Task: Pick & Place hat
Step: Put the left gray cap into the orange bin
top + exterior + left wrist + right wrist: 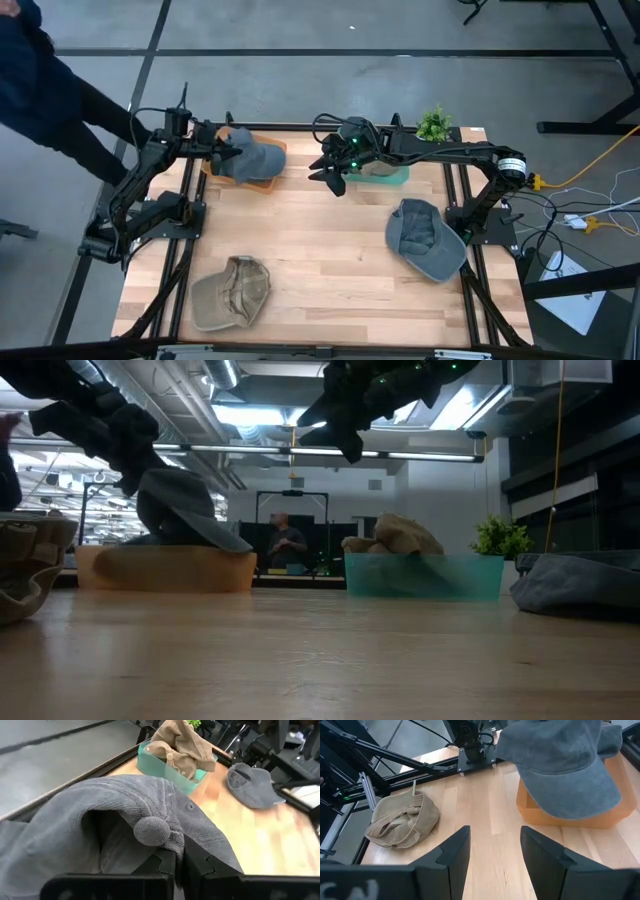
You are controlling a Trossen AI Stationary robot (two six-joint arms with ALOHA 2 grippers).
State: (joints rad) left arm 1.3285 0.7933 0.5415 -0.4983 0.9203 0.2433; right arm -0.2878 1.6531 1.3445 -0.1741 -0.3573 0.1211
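A grey hat [252,158] hangs over the orange bin [268,183] at the table's far left, with my left gripper [226,147] shut on it. Its brim [205,532] reaches down to the bin's rim [165,552]. My right gripper [334,172] hovers open above the table's far middle, beside the teal bin [392,176], and touches nothing. In the right wrist view its fingers [492,851] point toward the held hat [565,765]. A second grey hat [426,238] lies on the table at the right. A tan hat [232,292] lies near the front left. My left gripper pinches a bunched fold of the grey hat's crown cloth [159,836] between its two shut fingers [200,865]. The fingers come from the table's left side, slanting down. The hat droops below and ahead of the fingers, over the orange bin; whether it rests on the bin I cannot tell.
The teal bin [425,575] holds a crumpled tan hat [392,533]. A small green plant [434,124] stands at the far right behind it. A person in dark clothes [45,85] stands beyond the table's far left corner. Bare wood lies in the table's middle [320,260].
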